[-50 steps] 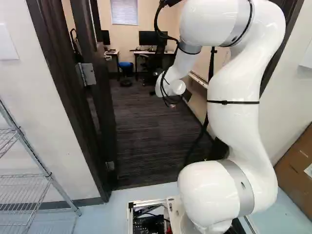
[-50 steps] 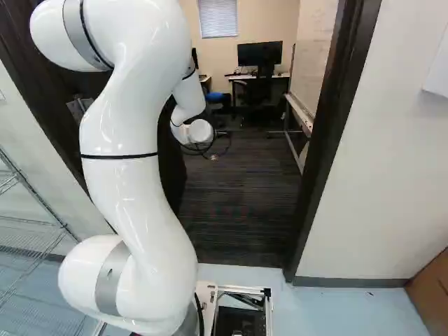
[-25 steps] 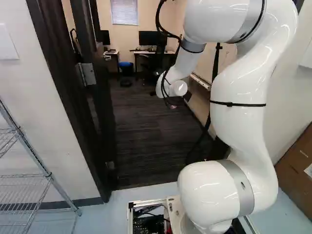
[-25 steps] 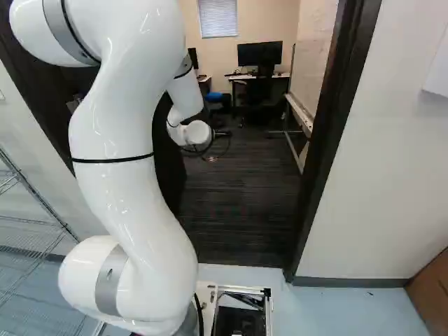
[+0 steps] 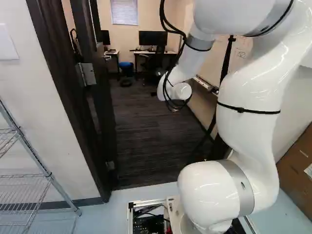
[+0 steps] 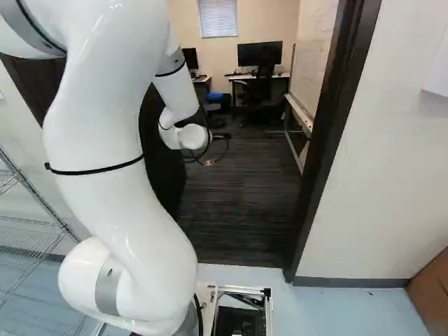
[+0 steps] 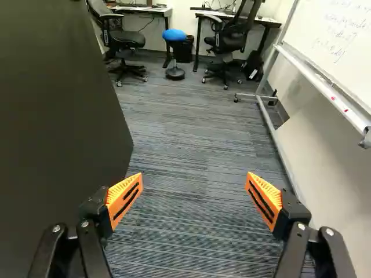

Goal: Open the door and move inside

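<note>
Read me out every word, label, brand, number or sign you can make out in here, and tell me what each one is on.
No text can be read with certainty.
Handwriting on the whiteboard: several lines, too blurred to read; in the left base view its marks are too small.
White label on the brown box at the right of the left base view: too small to read.

There is one door (image 7: 52, 116), with two hinges (image 5: 87, 74) that I can see. Inside the room I count two counters (image 7: 142, 10), two monitors (image 5: 151, 38), two office chairs (image 7: 232, 41), one blue stool (image 7: 174, 35), one black bin (image 7: 184, 51), one whiteboard (image 7: 330, 40) — and one window (image 5: 124, 11). Outside the doorway are two things — one wire rack (image 5: 48, 174) and one cardboard box (image 5: 295, 168).
</note>
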Robot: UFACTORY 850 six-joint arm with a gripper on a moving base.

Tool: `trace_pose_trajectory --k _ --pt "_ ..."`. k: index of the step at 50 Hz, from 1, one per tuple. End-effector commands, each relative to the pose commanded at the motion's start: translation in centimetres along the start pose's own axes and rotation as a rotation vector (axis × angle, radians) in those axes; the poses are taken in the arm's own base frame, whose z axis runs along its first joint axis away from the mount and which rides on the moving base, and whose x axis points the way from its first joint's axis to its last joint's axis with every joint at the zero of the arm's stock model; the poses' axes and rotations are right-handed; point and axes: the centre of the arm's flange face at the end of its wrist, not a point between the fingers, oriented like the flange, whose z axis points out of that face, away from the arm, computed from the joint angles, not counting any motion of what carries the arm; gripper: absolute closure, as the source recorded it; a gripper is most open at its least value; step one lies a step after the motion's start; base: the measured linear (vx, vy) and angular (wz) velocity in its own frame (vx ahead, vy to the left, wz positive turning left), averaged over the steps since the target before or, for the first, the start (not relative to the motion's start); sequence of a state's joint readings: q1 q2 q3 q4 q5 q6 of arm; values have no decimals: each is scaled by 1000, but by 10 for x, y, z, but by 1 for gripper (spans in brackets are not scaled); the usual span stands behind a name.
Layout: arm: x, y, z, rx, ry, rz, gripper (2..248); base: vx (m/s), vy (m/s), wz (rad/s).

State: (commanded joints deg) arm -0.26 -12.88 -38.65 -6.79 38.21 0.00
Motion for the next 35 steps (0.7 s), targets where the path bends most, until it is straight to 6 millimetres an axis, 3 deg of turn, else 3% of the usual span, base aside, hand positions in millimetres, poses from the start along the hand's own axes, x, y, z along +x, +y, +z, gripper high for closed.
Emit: trace_pose_trajectory --k 35 --pt "-48 -10 -102 -36 64 48 3 0 0 0"
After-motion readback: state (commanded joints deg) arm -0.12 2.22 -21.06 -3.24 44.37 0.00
